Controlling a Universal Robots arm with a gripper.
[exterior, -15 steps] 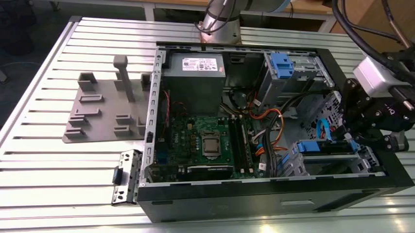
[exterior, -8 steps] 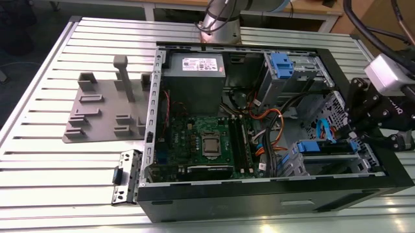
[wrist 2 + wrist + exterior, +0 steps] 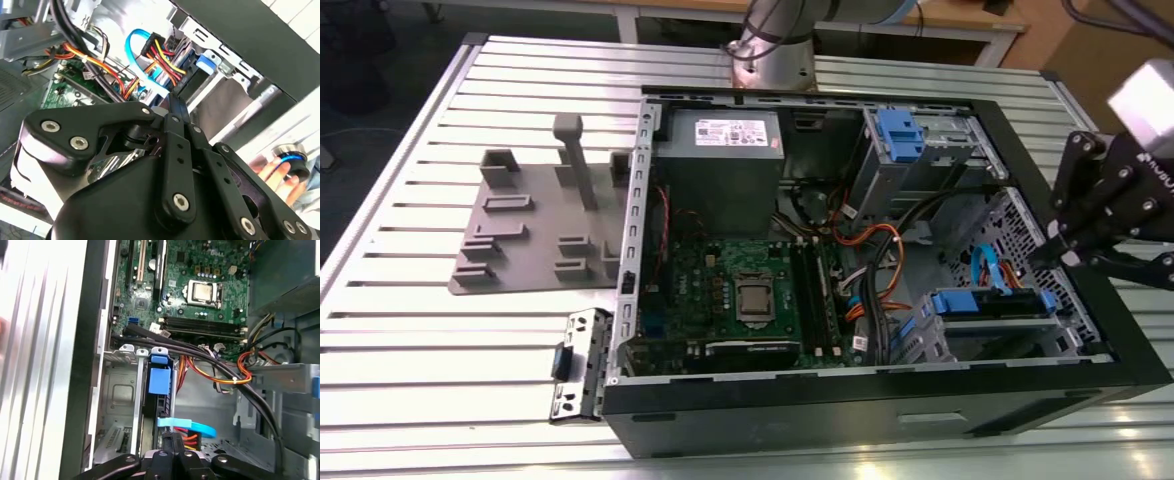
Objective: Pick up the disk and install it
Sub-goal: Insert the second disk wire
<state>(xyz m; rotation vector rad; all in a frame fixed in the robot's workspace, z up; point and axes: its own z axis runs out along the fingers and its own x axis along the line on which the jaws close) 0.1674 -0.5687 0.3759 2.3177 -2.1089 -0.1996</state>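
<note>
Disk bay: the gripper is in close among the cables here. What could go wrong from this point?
1. The gripper is close to the blue cable and the coloured wires beside the disk. Any travel could snag or tug them.
2. It hangs right at the case wall, so a sideways move might knock the wall.

The table (image 3: pixel 414 330) is showing ribbed, pale metal with a dull sheen. The computer case (image 3: pixel 881 400) is presenting matt black outer panels and bare grey sheet metal inside. The fixture plate (image 3: pixel 520 240) is looking like matt grey plastic, though that is hard to judge. The disk (image 3: pixel 991 303) is wearing glossy blue plastic rails. The motherboard (image 3: pixel 200 285) is showing a green, faintly glossy surface. The gripper (image 3: pixel 172 107) is looking matt black with bright metal screws.
</note>
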